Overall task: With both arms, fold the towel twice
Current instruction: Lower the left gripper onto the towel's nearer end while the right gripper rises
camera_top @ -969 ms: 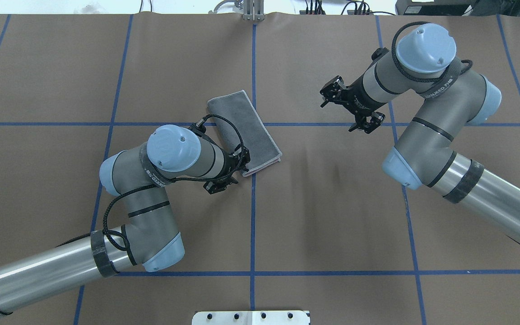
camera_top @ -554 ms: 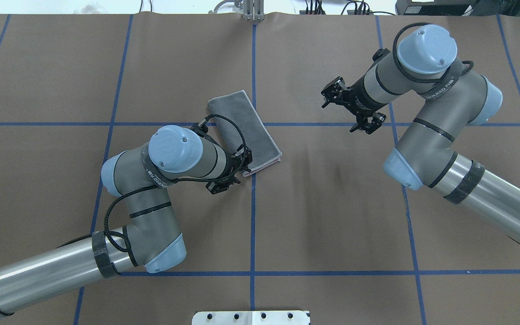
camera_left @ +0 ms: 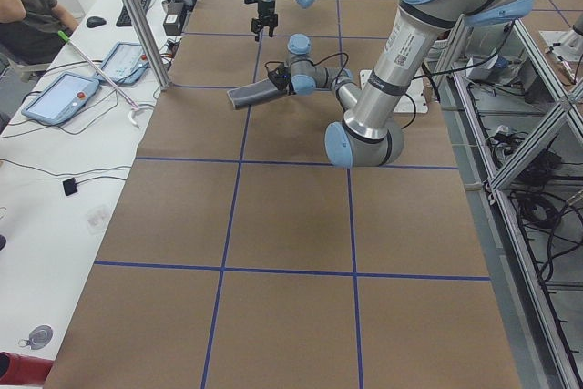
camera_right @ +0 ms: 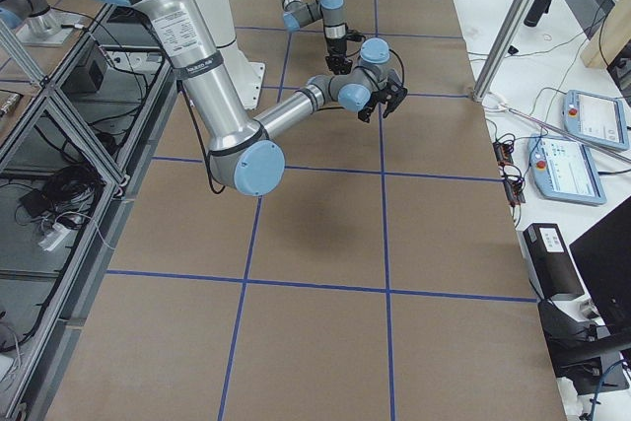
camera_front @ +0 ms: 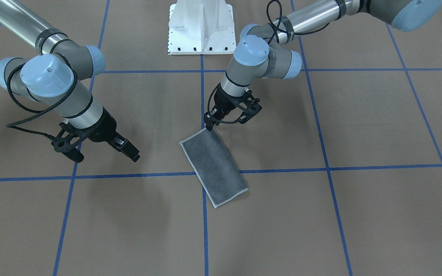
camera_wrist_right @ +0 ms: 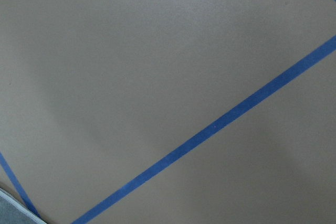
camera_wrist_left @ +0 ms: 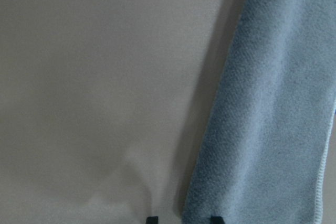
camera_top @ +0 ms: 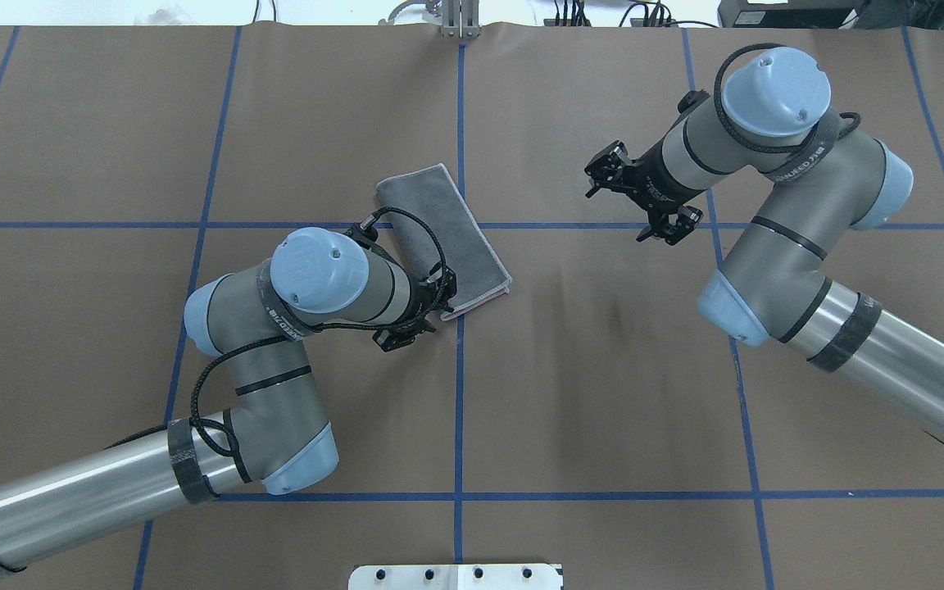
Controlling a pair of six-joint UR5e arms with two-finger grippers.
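Observation:
The towel (camera_front: 215,170) lies flat on the table, folded into a long rectangle with its dark grey face up. In the overhead view (camera_top: 447,233) a pink layer shows along its near short edge. My left gripper (camera_front: 209,126) is low at the towel's corner nearest the robot. In the left wrist view its fingertips (camera_wrist_left: 152,219) stand a small gap apart, with the towel's (camera_wrist_left: 273,119) long edge between them. They are not closed on it. My right gripper (camera_top: 614,215) is open and empty, above bare table well to the right of the towel.
The table (camera_top: 603,369) is covered in brown paper with a grid of blue tape lines. The white pedestal base (camera_front: 201,27) stands at the robot's edge. Operator desks with tablets (camera_left: 64,97) run along the far side.
The right arm has barely moved. The left arm has shifted only slightly. The towel has not moved.

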